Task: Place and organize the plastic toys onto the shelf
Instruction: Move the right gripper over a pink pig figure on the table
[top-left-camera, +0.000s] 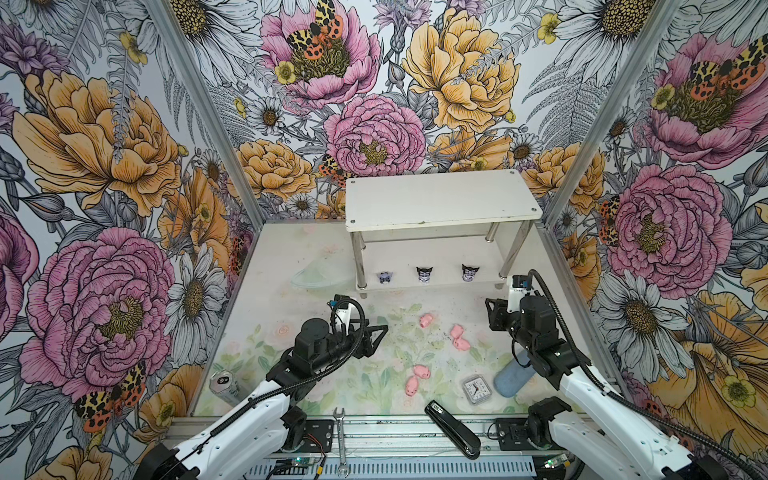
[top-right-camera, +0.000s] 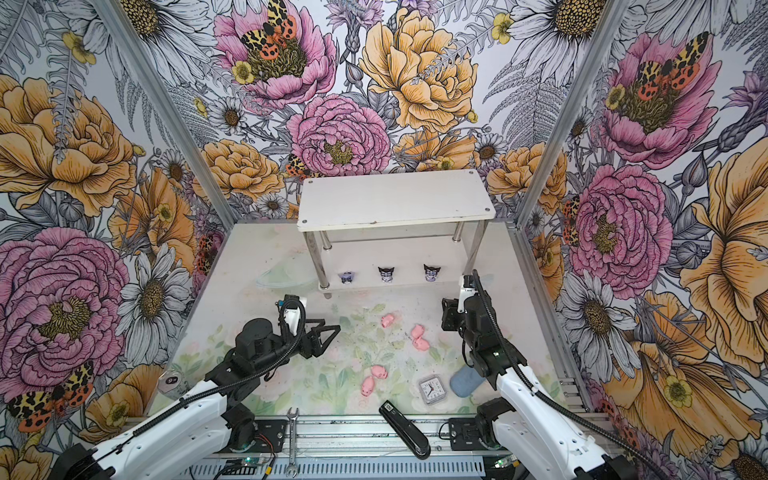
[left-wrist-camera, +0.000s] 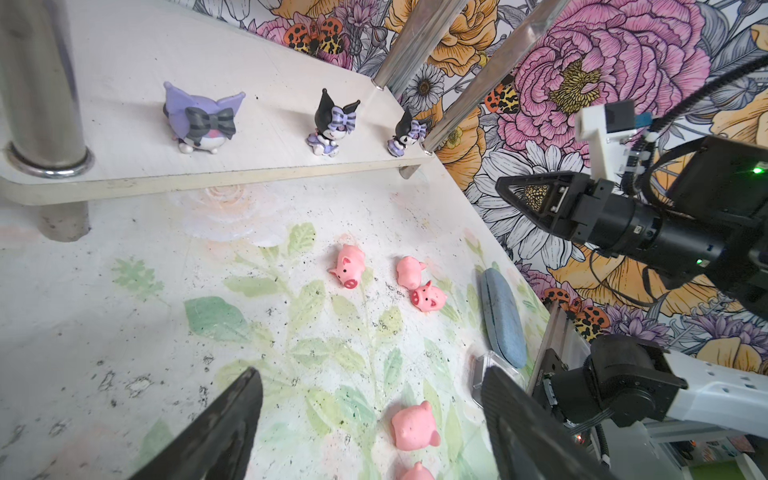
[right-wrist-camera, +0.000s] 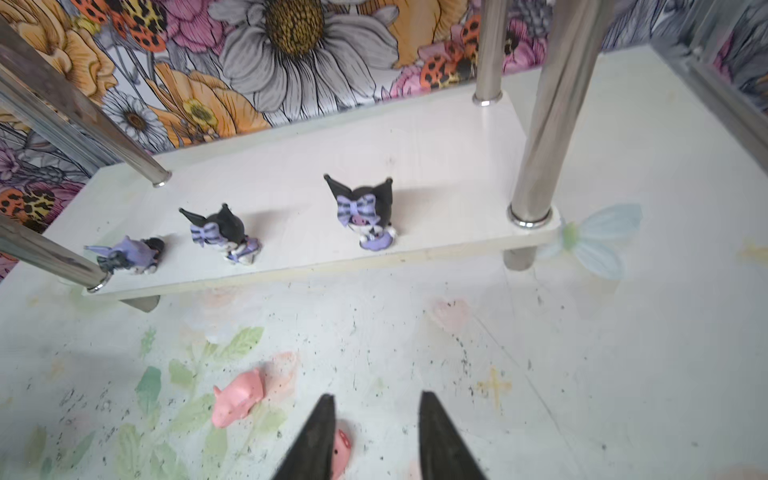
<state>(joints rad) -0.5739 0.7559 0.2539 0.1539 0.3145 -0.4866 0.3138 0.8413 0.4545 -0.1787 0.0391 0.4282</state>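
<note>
Figurines (top-left-camera: 424, 275) already line the shelf's (top-left-camera: 440, 199) lower tier mid-frame, so presumably the left pincer (left-wrist-camera: 372, 374), wide open, and right pincer (right-wrist-camera: 377, 397), narrowly parted, hover empty by the surface's (top-left-camera: 266, 299) loose pigs (top-left-camera: 426, 320).

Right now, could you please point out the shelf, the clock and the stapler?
shelf (top-left-camera: 440, 199): in a top view, bare top board.
clock (top-left-camera: 477, 390): in a top view, white dial.
stapler (top-left-camera: 453, 430): in a top view, middle of its body.
</note>
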